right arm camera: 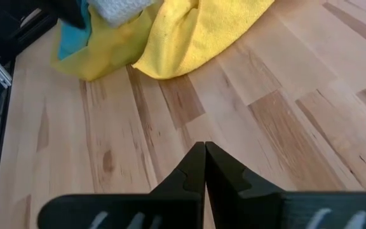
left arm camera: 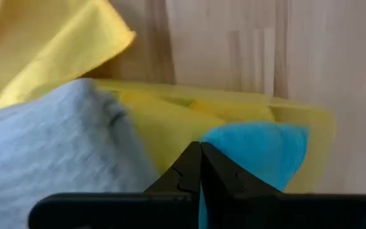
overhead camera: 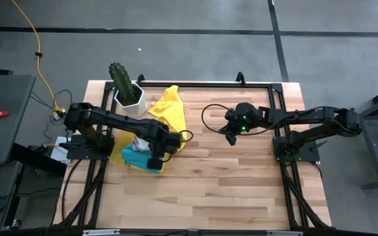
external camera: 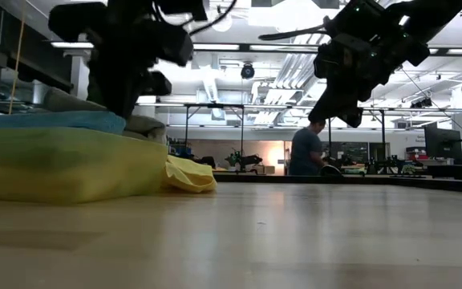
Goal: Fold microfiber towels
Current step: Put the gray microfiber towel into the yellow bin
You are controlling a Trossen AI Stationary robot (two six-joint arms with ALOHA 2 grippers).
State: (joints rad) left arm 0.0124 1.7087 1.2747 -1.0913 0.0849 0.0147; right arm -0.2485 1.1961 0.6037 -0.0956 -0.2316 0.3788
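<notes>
A pile of towels lies in a yellow tray (left arm camera: 316, 127) at the table's left. It holds a turquoise towel (overhead camera: 136, 157), a grey towel (left arm camera: 43, 152) and a yellow one (left arm camera: 164, 121). Another yellow towel (overhead camera: 169, 113) lies crumpled and spread on the table just beyond the pile. My left gripper (left arm camera: 200, 152) is shut over the pile, at the turquoise towel's (left arm camera: 259, 149) edge. My right gripper (right arm camera: 204, 150) is shut and empty above bare wood right of centre, raised off the table in the low view (external camera: 337, 108). My left gripper's shut fingertips (left arm camera: 189, 162) point down at the place where the turquoise towel meets the yellow one in the pile. I cannot tell whether they touch the cloth.
A cactus in a white pot (overhead camera: 126, 88) stands at the far left, right behind the pile. The near half and the middle of the wooden table (overhead camera: 241, 190) are bare wood. A person (external camera: 303, 152) stands far off in the room.
</notes>
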